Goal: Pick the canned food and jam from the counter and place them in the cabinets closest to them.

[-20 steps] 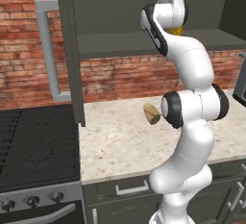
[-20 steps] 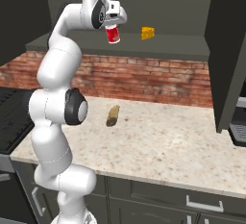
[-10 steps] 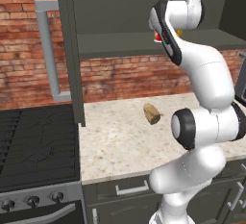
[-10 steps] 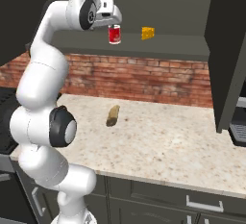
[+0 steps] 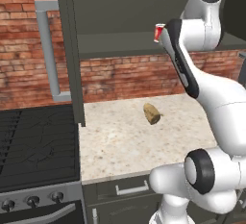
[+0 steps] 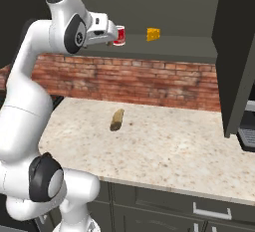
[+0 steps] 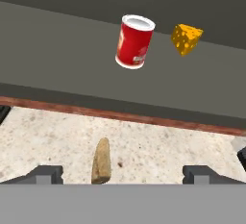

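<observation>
Hand view: can point(image 7: 135, 42) upright on cabinet shelf point(image 7: 57, 64), cheese wedge point(image 7: 186, 38) at three o'clock; gripper point(image 7: 123, 174) fingers spread, released.

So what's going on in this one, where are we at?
The robot arm is reaching up to the open upper cabinet above the counter. The canned food already stands on the cabinet shelf, beside a yellow wedge. The gripper is open, its fingers spread and clear of the can. A brown lump lies on the counter below.
</observation>
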